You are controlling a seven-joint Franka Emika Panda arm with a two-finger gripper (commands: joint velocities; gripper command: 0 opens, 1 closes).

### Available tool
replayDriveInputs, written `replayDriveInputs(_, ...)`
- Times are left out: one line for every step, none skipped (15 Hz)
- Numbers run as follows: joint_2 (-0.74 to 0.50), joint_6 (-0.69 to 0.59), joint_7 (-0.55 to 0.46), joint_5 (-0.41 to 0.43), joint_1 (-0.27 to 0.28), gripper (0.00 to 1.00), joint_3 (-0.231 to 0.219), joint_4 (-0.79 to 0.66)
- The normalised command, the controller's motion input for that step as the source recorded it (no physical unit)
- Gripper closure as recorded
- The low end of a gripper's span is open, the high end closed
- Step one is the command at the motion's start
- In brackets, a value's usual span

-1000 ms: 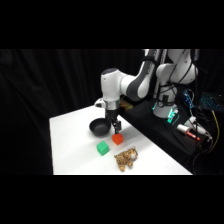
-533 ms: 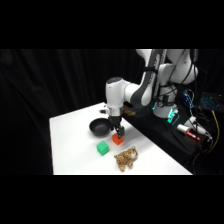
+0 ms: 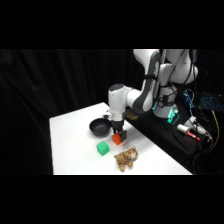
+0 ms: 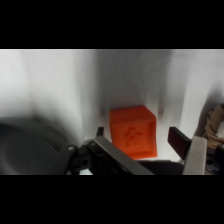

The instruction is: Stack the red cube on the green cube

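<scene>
The red cube (image 3: 117,139) sits on the white table just right of the black bowl. In the wrist view the red cube (image 4: 134,131) lies between my two fingers, with a small gap on each side. My gripper (image 3: 118,133) is down at the cube and stands open around it (image 4: 139,136). The green cube (image 3: 102,147) rests on the table a short way in front and to the left of the red one, and it is out of the wrist view.
A black bowl (image 3: 99,128) stands right behind the cubes, its rim (image 4: 30,142) close to my left finger. A tan spotted plush toy (image 3: 125,159) lies near the table's front edge. Cables and electronics crowd the right side.
My gripper has come down from above the table until its fingers straddle the red cube. The cubes, bowl and toy have not moved.
</scene>
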Motion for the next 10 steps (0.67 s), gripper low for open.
replayDriveInputs(0.06,0.19,0.09,0.015,-0.005,0.0,0.042,-0.04)
replayDriveInputs(0.05,0.19,0.09,0.012,-0.002,0.0,0.039,-0.04)
replayDriveInputs(0.04,0.18,0.09,0.014,-0.003,0.0,0.041,-0.04)
replayDriveInputs(0.03,0.17,0.09,0.016,-0.004,0.0,0.042,-0.03)
replayDriveInputs(0.02,0.18,0.09,0.012,0.002,0.0,0.037,-0.03)
replayDriveInputs(0.01,0.17,0.08,0.034,-0.012,0.07,0.055,-0.03)
replayDriveInputs(0.01,0.21,0.13,0.04,0.002,0.26,0.039,-0.03)
replayDriveInputs(0.01,0.21,0.13,0.05,-0.001,0.35,0.041,-0.03)
replayDriveInputs(0.0,0.19,0.11,0.053,-0.005,0.43,0.043,-0.03)
replayDriveInputs(0.01,0.18,0.12,0.039,0.006,0.53,0.027,-0.03)
